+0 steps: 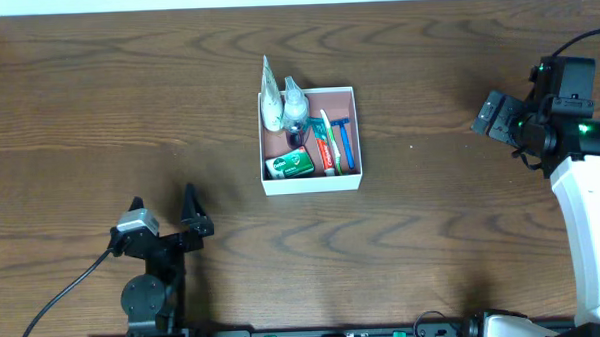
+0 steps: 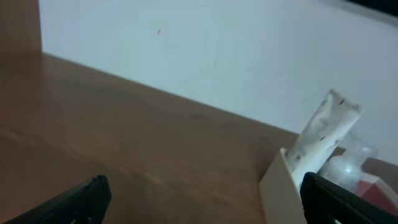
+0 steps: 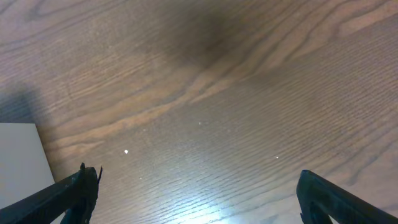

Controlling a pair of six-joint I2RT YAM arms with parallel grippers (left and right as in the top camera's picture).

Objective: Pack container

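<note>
The container, a shallow square box with white walls and a pinkish-brown inside, sits on the table's middle. In it lie a white tube, a small clear bottle, a green box, a toothpaste tube and a blue razor. My left gripper is open and empty, near the front left. In the left wrist view the box wall and the white tube show at the right. My right gripper is open and empty at the far right, over bare wood.
The wooden table spreads all around the box. A white corner shows at the left edge of the right wrist view. A black cable runs from the left arm's base. A pale wall stands behind the table.
</note>
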